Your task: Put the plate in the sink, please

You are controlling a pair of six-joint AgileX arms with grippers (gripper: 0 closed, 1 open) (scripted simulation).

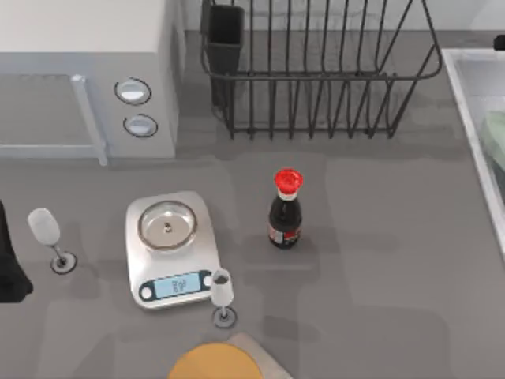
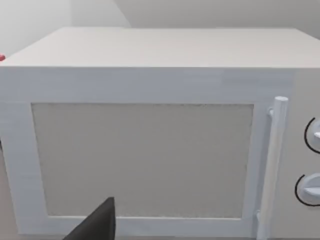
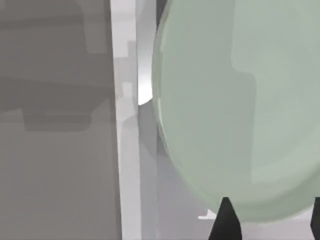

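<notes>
The pale mint-green plate [image 3: 235,110] lies inside the sink [image 1: 467,103] at the table's right edge, and a slice of the plate [image 1: 497,138] shows there from above. My right gripper [image 3: 270,225] hovers over the plate's edge, open, with its two dark fingertips [image 3: 225,220] spread wide. The sink's pale rim [image 3: 125,150] runs beside the plate. My left arm [image 1: 9,272] is parked at the table's left edge, facing the microwave.
A white microwave [image 1: 87,79] stands at the back left and a black wire dish rack [image 1: 316,71] at the back middle. On the counter are a scale [image 1: 170,249], a red-capped bottle [image 1: 286,209], two wine glasses [image 1: 47,237] [image 1: 222,296] and an orange disc [image 1: 215,363].
</notes>
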